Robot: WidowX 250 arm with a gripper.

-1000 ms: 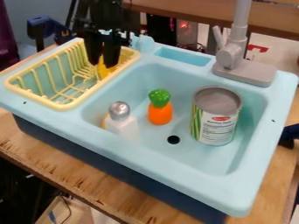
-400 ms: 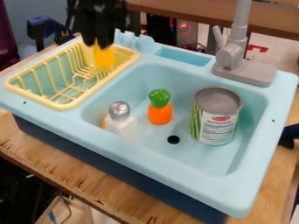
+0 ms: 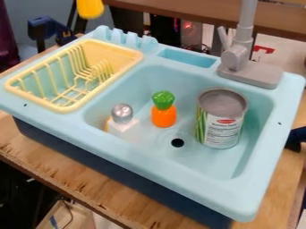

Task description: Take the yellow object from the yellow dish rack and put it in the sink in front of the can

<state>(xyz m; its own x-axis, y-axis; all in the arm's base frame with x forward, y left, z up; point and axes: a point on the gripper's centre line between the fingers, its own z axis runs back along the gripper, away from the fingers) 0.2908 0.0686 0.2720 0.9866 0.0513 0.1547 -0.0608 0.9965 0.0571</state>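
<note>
The yellow thing (image 3: 90,8) is up at the top edge, beyond the yellow dish rack (image 3: 65,108) and apart from it; I cannot tell the gripper's state. Handling it well would call for a steady, unhurried carry, with room over the rack's upright wires, and a gentle lowering before any release. In the sink (image 3: 179,74), the toy carrot (image 3: 163,115) stands between the silver-topped shaker (image 3: 122,115) and the can (image 3: 220,127), so clearance matters there too.

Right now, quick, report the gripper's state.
Gripper: whether open, closed or holding cannot be told; a yellow object shows at the top edge.
</note>
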